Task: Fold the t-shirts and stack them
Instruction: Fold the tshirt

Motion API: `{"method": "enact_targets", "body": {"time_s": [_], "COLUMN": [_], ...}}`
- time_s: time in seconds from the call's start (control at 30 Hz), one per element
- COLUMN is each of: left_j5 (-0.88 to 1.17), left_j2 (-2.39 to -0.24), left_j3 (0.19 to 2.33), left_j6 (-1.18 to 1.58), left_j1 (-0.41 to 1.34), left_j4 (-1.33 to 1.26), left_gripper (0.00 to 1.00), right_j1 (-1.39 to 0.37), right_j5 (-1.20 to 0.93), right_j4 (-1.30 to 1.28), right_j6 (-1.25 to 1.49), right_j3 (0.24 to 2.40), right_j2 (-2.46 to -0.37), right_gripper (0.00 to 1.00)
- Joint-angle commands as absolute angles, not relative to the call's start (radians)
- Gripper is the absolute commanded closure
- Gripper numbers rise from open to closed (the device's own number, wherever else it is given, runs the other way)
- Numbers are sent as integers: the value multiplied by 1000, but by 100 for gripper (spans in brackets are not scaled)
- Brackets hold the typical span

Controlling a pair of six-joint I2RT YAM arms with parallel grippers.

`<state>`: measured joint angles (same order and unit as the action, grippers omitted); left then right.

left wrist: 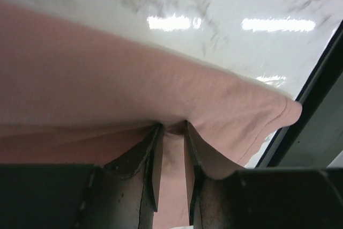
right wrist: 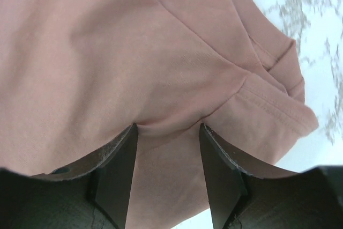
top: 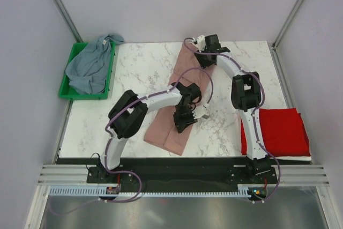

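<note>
Across the frame's middle, the pink t-shirt is lying diagonally. The left gripper is pinching its lower part narrowly; the right gripper is part open on the cloth up top.

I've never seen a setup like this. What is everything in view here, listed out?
pink t-shirt: one, dusty pink, folded into a long strip across the middle of the table.
red t-shirt: one, red, folded flat at the near right.
grey-blue t-shirt: one, grey-blue, crumpled in the bin.
bin: one, green, far left.
table: one, white marble.
arms: two, black and white, left arm and right arm, bolted at the near edge.
left hand: one, black, pinching the pink t-shirt partway along.
right hand: one, black, at its far end, cloth between its fingers.
</note>
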<state>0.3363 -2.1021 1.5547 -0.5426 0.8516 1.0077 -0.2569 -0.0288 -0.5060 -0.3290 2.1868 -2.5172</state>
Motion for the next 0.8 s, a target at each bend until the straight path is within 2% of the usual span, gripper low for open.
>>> {"method": "enact_targets", "body": {"time_s": [0.0,0.2,0.37,0.57,0.77], "left_j5": [434,503,497,339,318], "left_j2": [-2178,-2194,-2079,-1973,-1999], "left_j3": [1667,1805,1931,1846,1694], "left_j6": [-505,-439,-407,-459,-468], "left_j1": [916,968,971,957,902], "left_j4": [1009,1049,1126,1100,979], "left_gripper": [71,69,65,63,65], "right_j1": [-293,-333,-330,-307,-304], "right_j5": [-86,-124,-94,-120,-175], "right_j4": [-535,-511,-468,-390,-391], "right_j6": [-336,-305,-282,-268,-258], "right_j3": [2279,2393,2412,2217,2076], "right_j2": [-2586,-2643,-2564,-2334,-2283], "right_gripper": [42,41,40,39,41]}}
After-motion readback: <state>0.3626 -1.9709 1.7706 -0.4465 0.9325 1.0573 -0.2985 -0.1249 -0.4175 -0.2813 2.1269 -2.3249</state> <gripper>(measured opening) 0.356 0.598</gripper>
